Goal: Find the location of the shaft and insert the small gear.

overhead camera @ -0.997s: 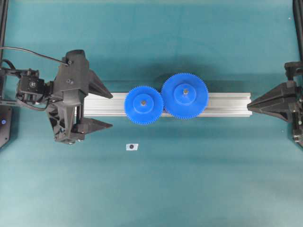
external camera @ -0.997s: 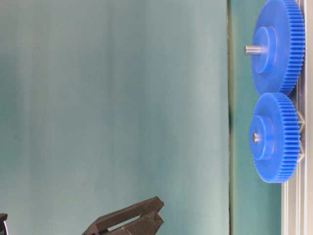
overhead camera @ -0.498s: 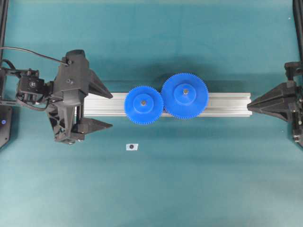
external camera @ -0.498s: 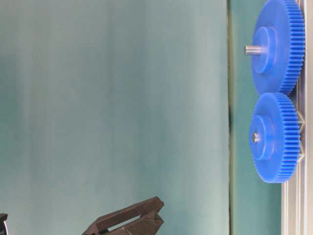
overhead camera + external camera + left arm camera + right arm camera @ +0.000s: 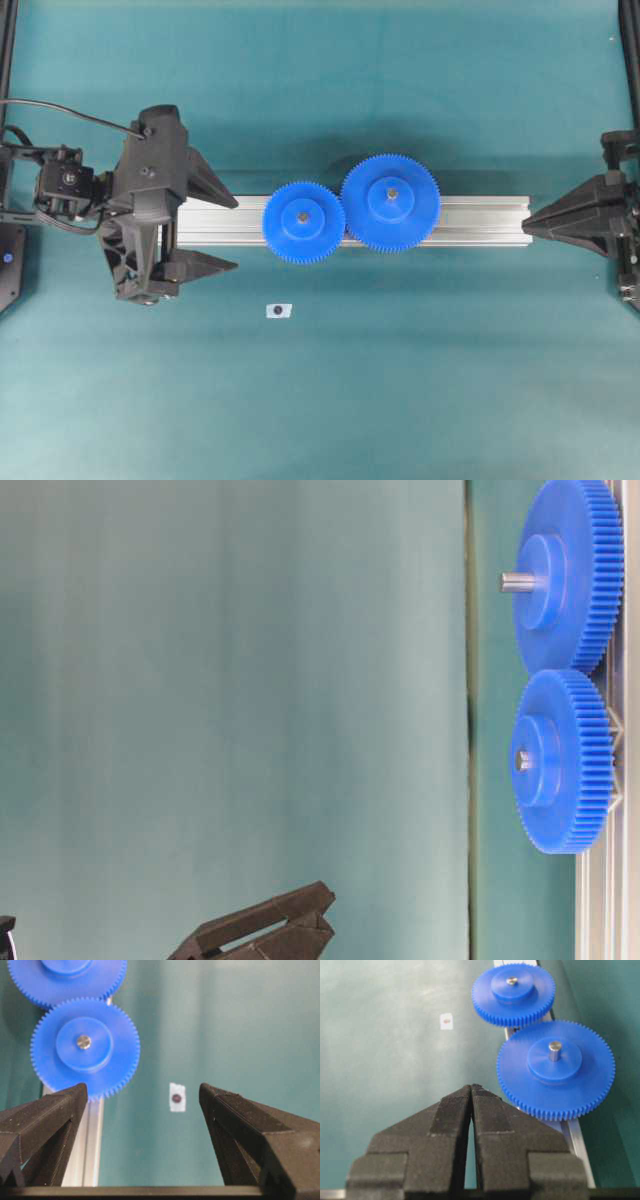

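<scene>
The small gear (image 5: 303, 222) sits flat on the aluminium rail (image 5: 480, 220), its teeth meshed with the larger blue gear (image 5: 390, 202). The shaft shows only as a grey tip (image 5: 83, 1041) in the small gear's hub, also visible as a grey tip (image 5: 522, 761) from the side. My left gripper (image 5: 235, 234) hovers over the rail's left end, open and holding nothing, left of the small gear (image 5: 85, 1048). My right gripper (image 5: 525, 222) is shut and empty at the rail's right end, and in the right wrist view the right gripper (image 5: 471, 1086) points towards both gears.
A small white patch with a dark dot (image 5: 279, 311) lies on the teal mat in front of the rail, between the open fingers in the left wrist view (image 5: 177, 1097). A longer grey pin (image 5: 518, 581) sticks out of the larger gear's hub.
</scene>
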